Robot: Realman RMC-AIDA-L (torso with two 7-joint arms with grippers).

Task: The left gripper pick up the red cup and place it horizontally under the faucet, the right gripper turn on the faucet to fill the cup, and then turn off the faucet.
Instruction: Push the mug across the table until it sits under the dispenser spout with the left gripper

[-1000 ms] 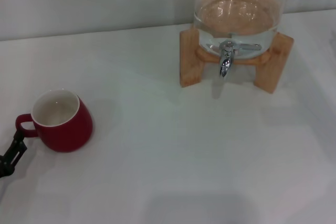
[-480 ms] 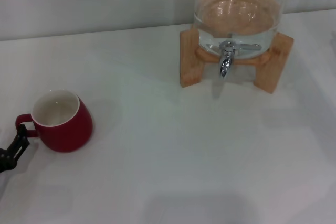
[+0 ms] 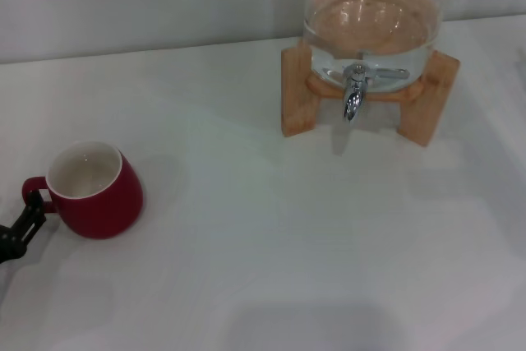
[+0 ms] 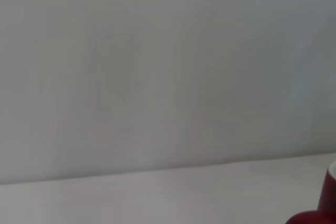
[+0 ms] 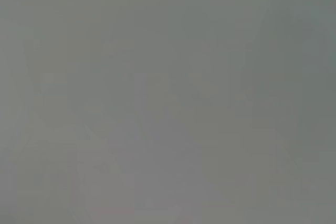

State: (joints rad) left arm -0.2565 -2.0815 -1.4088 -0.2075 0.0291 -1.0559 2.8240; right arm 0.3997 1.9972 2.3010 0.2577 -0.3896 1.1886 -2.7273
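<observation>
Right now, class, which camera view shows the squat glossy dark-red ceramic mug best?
The head view: the squat glossy dark-red ceramic mug shows whole, with rim and handle. The left wrist view catches only a red sliver at its edge; the right wrist view shows none of it.

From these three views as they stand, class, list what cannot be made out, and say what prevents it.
- Left tool: head view's left edge cuts it off; grip on the red cup handle unclear.
- Right tool: in no view; right wrist view is blank grey.
- Glass jar: top cropped in the head view.
- Left wrist view: only a cup sliver.

Glass jar [image 3: 371, 18] on wooden stand [image 3: 297, 92], seemingly holding water.
</observation>
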